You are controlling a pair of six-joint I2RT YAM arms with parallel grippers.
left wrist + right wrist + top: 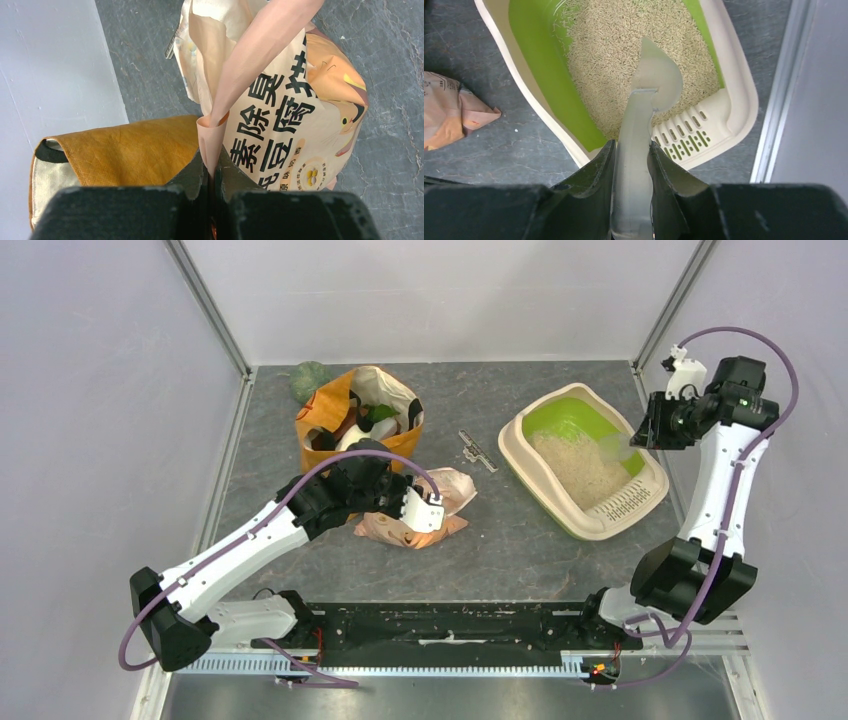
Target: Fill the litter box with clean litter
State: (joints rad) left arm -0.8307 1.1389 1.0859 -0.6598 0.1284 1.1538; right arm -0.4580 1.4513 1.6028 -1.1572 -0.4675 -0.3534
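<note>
The large cream-beige oval plastic litter box (740, 95) with its lime-green inner basin sits at the right of the dark grey stone-patterned table (520, 550). A bed of fine pale beige clean litter (614, 55) lies inside it, between the bare green end and the slotted grille (689, 140).

The right gripper (631, 150) is clamped on the handle of a pale translucent plastic scoop (656, 75), whose bowl hangs over the granules and looks empty. The left gripper (212, 167) is pinched tight on a thin pink fold of the printed cream-and-pink litter bag (290, 115). The bag lies slumped just beside the orange paper shopping bag (125, 150), well apart from the box.

My worry is that fold. It is thin and probably slippery, so if the arm lifts or tips the bag by it, it could slide out, or the bag could sag and spill across the table (I cannot tell which way its mouth faces).

The scoop is held only by its handle. A hard push into the litter might twist it between the jaws or flick granules over the low rim by the grille.

With bag and box so far apart, any loaded scoop has to cross bare table, and a tilt on the way would scatter litter. The left arm also sits close enough to the shopping bag to knock it over.
</note>
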